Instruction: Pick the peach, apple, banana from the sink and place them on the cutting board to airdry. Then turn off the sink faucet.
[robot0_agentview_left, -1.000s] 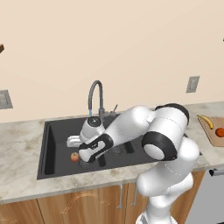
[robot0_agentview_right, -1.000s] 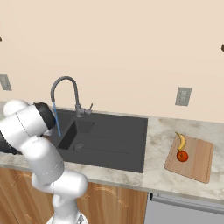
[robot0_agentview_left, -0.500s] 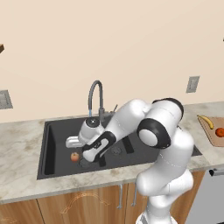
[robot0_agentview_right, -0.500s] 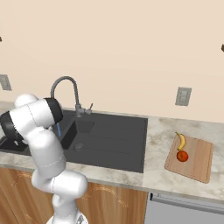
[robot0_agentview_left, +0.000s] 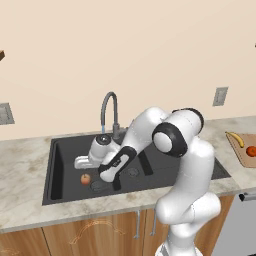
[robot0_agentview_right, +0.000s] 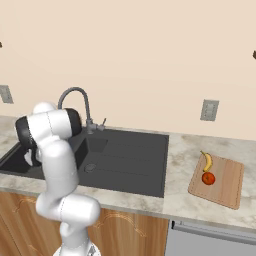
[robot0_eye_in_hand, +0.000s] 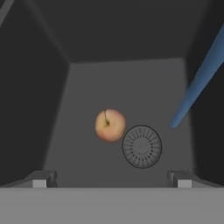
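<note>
We see the hand wide open and empty above the sink; the peach lies just beside the drain; banana and apple rest on the cutting board.

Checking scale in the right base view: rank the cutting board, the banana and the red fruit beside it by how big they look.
1. cutting board, clearly largest.
2. banana.
3. red fruit; it looks only a little smaller than the banana.

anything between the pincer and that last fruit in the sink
Nothing visible. The open pincer looks straight down at the peach on the sink floor. The drain lies just beside it and the water stream falls off to one side.
</note>
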